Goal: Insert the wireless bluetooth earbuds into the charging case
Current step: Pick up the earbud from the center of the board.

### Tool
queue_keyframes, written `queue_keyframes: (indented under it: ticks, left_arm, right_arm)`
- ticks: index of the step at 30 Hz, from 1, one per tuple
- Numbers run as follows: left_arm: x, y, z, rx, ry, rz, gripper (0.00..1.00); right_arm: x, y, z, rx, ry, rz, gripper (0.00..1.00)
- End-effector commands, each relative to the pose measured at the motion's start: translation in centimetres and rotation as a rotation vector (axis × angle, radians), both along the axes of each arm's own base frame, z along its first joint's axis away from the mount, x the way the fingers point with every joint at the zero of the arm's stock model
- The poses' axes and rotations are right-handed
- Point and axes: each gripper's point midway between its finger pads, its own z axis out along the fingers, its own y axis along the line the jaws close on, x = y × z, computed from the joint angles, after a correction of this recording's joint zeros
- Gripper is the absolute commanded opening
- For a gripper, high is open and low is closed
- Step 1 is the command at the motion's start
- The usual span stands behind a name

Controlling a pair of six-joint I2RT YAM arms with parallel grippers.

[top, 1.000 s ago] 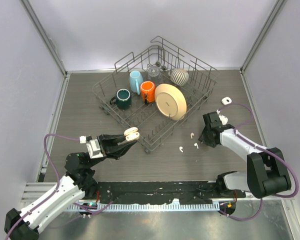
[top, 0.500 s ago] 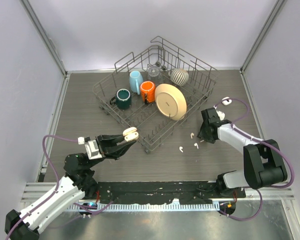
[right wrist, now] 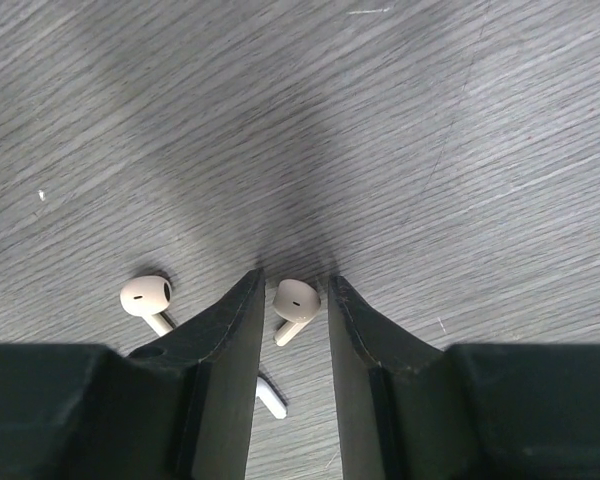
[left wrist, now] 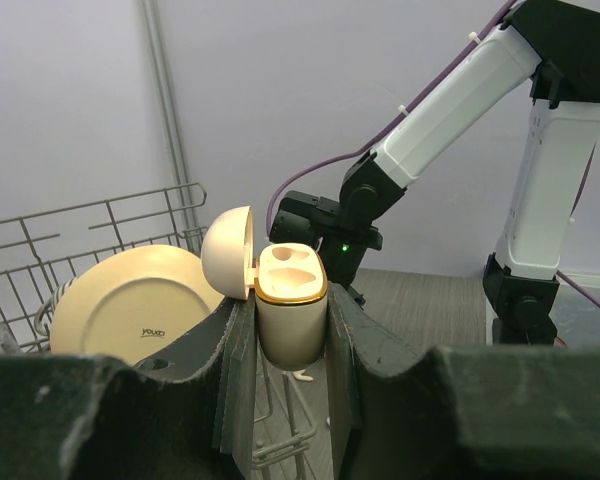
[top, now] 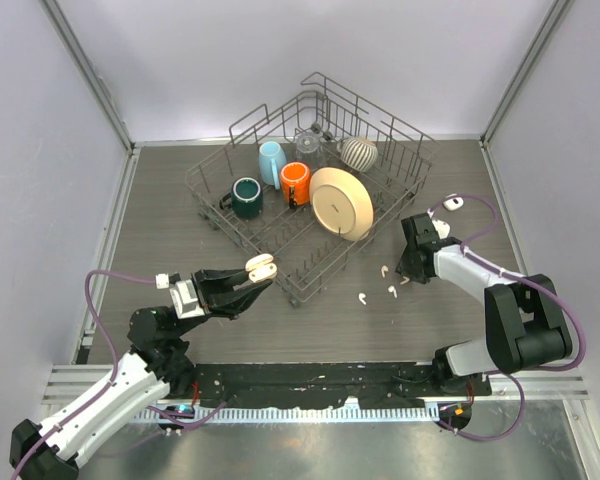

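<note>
Right gripper [right wrist: 295, 277] closer in; third earbud [right wrist: 271, 400] half-hidden

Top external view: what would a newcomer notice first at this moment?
The wire dish rack, full of mugs and a cream plate, dominates the far table. Nearer, the left gripper holds the open charging case, while the right gripper straddles one earbud lying on the table.

We see a matt, wood-grained worktop [right wrist: 460, 120]. The earbuds [right wrist: 295, 300] look like glossy white plastic, the charging case [left wrist: 290, 320] smooth cream plastic with a shiny gold rim. The rack [top: 405, 160] is thin grey metal wire, the right end effector [right wrist: 294, 278] matt black plastic.
</note>
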Motion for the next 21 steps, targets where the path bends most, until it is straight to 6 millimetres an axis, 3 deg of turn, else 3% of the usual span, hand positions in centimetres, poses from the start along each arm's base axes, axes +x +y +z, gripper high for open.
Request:
queue_keyframes:
  ticks: [1, 11, 21]
  left_arm:
    - [0.02, 0.32, 0.73, -0.020, -0.031, 0.020, 0.00]
    - [-0.04, 0.27, 0.92, -0.022, -0.033, 0.015, 0.00]
    - [-0.15, 0.28, 1.08, -0.025, -0.035, 0.011, 0.00]
  right_arm:
    - [0.15, -0.08, 0.02, -0.004, -0.015, -0.015, 0.36]
    - [-0.07, -0.06, 0.13, 0.000, -0.013, -0.008, 0.30]
    - [0.01, 0.07, 0.86, 0.004, -0.037, 0.019, 0.13]
